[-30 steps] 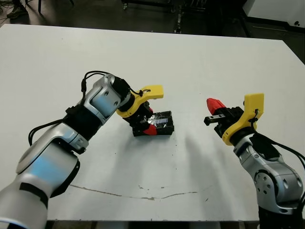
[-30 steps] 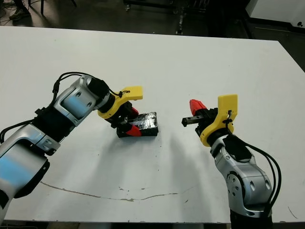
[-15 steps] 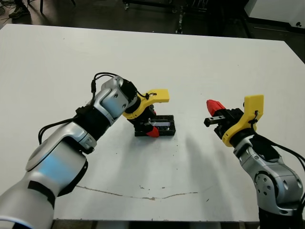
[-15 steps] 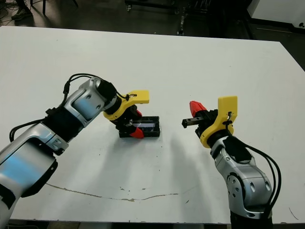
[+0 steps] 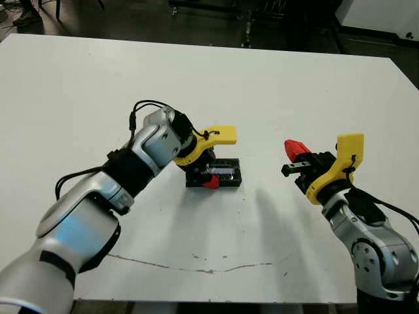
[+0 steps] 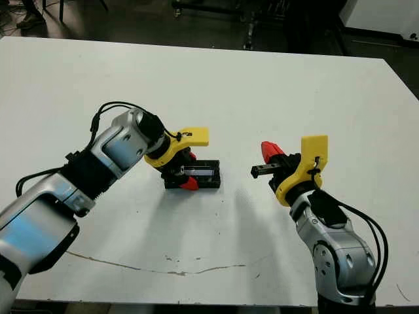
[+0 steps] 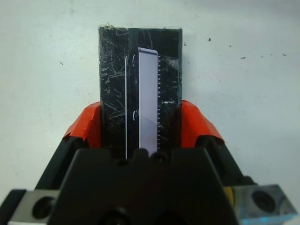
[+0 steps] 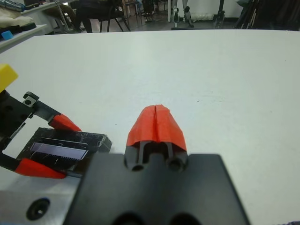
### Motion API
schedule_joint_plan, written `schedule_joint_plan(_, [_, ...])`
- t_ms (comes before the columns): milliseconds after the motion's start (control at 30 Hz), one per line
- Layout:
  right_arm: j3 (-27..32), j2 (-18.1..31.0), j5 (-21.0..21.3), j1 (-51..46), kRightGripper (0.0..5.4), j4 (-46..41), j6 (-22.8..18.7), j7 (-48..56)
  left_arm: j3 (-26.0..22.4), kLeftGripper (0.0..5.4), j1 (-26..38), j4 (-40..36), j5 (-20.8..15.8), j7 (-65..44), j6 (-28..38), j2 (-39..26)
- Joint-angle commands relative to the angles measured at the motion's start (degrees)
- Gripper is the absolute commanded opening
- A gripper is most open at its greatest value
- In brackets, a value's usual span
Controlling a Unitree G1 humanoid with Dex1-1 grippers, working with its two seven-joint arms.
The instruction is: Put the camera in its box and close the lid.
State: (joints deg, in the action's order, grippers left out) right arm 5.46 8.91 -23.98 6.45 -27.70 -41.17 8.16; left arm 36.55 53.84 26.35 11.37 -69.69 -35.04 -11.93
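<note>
1. We are clamping our left gripper [image 7: 140, 133], its red-tipped fingers [image 7: 86, 126] pressing both long sides of the shallow black box [image 7: 112, 84].
2. The box with the blue-violet strip printed on its lid is lying shut, near the middle of the white table [image 5: 294, 85].
3. We are holding our right gripper [image 8: 156, 124] pinched together and empty, well apart toward the table's right edge.

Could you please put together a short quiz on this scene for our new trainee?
1. True or false: the right gripper is touching the box.
2. Which gripper has a finger on each side of the box? A) the left gripper B) the right gripper C) both
3. Fill in: the right gripper is ____ (open or shut).
Key: 1 false, it is held apart from the box; 2 A; 3 shut.
</note>
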Motion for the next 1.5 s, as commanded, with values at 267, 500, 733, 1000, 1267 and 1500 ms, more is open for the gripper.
schedule_joint_plan(267, [0.16,0.41,-0.06,-0.42,0.0,-0.31,-0.89,-0.33,0.74,4.81,-7.0,0.76,-2.17,-2.32,7.49,-2.42])
schedule_joint_plan(500, [0.37,0.0,-0.58,-0.71,0.0,-0.66,-1.07,-0.53,-2.23,5.39,-9.29,-1.25,-4.14,-2.85,11.3,-7.72])
schedule_joint_plan(733, [0.15,0.04,-0.88,-0.97,0.0,-0.91,-0.82,-0.42,-8.23,5.39,-13.17,-4.41,-8.87,-2.74,8.58,-13.25])
schedule_joint_plan(1000, [-0.49,0.48,0.03,-0.84,0.0,-0.98,-0.82,-0.74,-14.16,5.39,-15.63,-13.5,-11.11,-1.57,4.16,-21.39])
schedule_joint_plan(1267, [-0.57,0.39,-0.37,-0.64,0.0,-0.53,-0.76,-0.32,-19.34,5.39,-15.62,-21.16,-13.8,-1.21,-2.06,-28.16])
schedule_joint_plan(1500, [-0.46,0.05,-0.53,-0.43,0.0,0.07,-0.5,-0.39,-35.05,5.39,-21.14,-30.62,-18.8,16.98,-12.74,-22.87])
